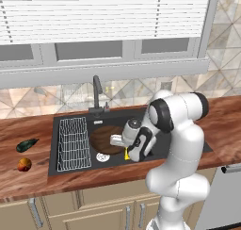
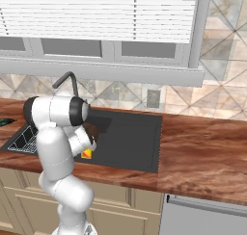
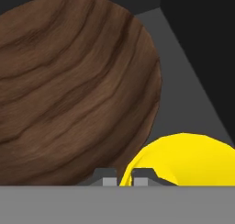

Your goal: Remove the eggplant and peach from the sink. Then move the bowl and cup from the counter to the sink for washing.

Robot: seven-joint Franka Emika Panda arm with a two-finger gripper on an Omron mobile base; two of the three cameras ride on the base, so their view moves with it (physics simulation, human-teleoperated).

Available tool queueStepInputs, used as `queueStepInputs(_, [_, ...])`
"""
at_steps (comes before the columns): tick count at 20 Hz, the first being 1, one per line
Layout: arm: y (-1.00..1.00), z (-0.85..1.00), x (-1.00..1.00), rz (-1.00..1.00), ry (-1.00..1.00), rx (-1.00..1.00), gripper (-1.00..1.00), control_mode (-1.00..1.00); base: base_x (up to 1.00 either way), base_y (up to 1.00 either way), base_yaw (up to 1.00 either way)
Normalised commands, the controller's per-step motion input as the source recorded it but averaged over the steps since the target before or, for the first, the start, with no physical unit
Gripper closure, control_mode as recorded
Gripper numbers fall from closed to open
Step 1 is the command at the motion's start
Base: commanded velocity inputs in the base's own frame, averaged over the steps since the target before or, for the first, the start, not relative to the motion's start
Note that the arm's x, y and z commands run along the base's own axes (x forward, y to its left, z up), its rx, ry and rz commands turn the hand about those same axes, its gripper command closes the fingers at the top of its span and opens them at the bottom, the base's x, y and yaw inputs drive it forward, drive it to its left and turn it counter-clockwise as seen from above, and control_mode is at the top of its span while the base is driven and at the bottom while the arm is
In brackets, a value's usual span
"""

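Hand view: cup (image 3: 183, 159) mouth toward camera, beside bowl (image 3: 73, 85).

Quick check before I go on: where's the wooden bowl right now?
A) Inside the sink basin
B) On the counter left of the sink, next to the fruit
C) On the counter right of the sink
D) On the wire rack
A: the bowl lies in the sink basin beside the wire rack, with the gripper shut on the yellow cup rim right next to it; the eggplant and peach are out on the counter.
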Motion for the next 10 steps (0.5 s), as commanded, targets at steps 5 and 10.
queueStepInputs(5, [0.05,-0.19,-0.16,-0.08,0.00,0.00,1.00,-1.00,0.00,0.00,0.00])
queueStepInputs(10, [0.05,-0.17,-0.20,-0.07,0.00,0.00,1.00,-1.00,0.00,0.00,0.00])
